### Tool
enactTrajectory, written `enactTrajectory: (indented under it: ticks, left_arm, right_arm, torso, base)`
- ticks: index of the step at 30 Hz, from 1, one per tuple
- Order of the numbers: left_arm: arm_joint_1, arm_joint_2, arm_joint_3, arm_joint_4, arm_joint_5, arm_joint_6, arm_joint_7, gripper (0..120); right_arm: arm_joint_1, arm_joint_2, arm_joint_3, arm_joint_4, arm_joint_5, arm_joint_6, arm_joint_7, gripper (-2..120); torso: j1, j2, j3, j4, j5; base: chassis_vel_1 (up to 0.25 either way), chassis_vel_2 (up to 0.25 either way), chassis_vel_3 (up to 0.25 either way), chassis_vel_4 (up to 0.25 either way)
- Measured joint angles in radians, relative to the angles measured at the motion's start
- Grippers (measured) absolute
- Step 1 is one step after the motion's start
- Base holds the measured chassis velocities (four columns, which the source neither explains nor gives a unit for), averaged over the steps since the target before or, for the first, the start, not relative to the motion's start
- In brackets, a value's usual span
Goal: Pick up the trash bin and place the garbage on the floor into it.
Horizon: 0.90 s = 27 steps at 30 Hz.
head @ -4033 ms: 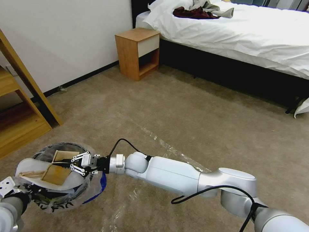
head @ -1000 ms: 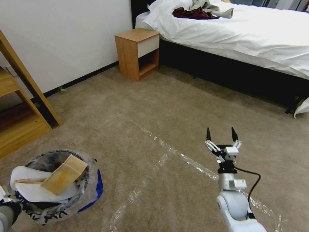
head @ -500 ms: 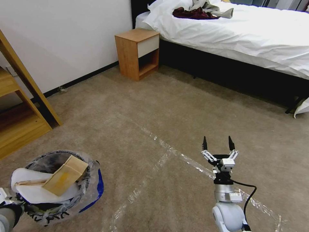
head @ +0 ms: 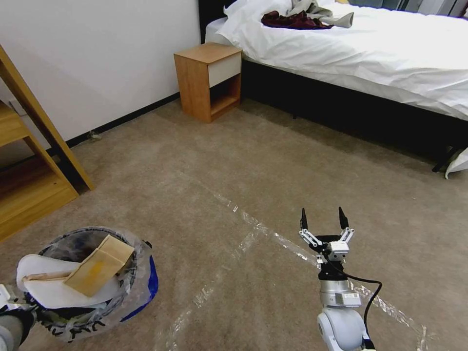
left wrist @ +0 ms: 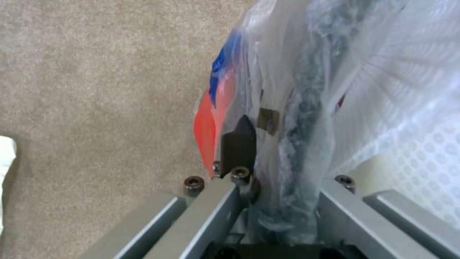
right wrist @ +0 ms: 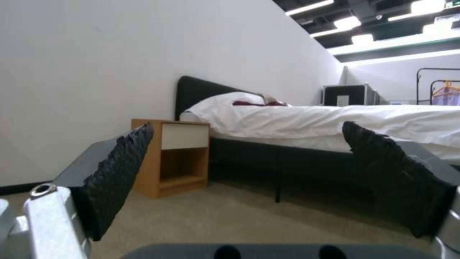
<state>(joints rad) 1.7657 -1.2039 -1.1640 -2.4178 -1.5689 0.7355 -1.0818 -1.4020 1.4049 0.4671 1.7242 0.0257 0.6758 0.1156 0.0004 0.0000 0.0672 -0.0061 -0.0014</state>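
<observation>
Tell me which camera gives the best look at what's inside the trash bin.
The head view: it looks down into the trash bin, showing brown cardboard on a white slipper. The left wrist view catches only its bagged rim, gripped by the left gripper; the right wrist view faces the bed.

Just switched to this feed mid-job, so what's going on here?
The left gripper is clamped on the rim of the trash bin, holding it at the robot's left. A white slipper, folded brown cardboard and a thin wooden stick stick out of it. The right gripper hovers open and empty over the carpeted floor, pointing toward the bed.
</observation>
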Motion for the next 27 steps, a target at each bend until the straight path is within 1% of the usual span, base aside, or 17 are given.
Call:
enactTrajectory:
  ticks: [5,11,17,22,27]
  left_arm:
    - [-0.002,-0.003,0.002,0.002,0.002,0.000,0.000,0]
    - [-0.007,-0.004,0.004,0.006,0.003,0.000,0.001,0]
    - [-0.013,-0.002,0.007,0.010,0.004,-0.001,0.002,0]
    - [-0.017,-0.001,0.010,0.013,0.004,-0.002,0.003,0]
    - [-0.022,0.001,0.010,0.018,0.005,-0.003,0.004,0]
  right_arm:
    - [0.005,0.001,-0.003,-0.009,0.001,0.002,-0.002,100]
    - [0.015,0.005,-0.005,-0.030,0.002,0.007,-0.006,100]
    - [0.021,0.009,-0.008,-0.045,0.002,0.012,-0.017,100]
    - [0.023,0.012,-0.015,-0.048,-0.001,0.013,-0.020,100]
    - [0.025,0.012,-0.019,-0.052,-0.003,0.013,-0.022,100]
  torso:
    - [0.000,0.000,0.000,-0.0001,0.0000]
    - [0.000,0.000,0.000,-0.0001,0.0002]
    - [0.000,0.000,0.000,-0.0001,-0.0001]
    - [0.000,0.000,0.000,-0.0001,0.0002]
    - [0.000,0.000,0.000,-0.0001,0.0001]
  base:
    - [-0.062,0.032,0.048,-0.042]
    - [-0.112,0.113,0.115,-0.118]
    - [-0.184,0.193,0.183,-0.168]
    - [-0.245,0.238,0.231,-0.242]
    - [-0.290,0.293,0.302,-0.296]
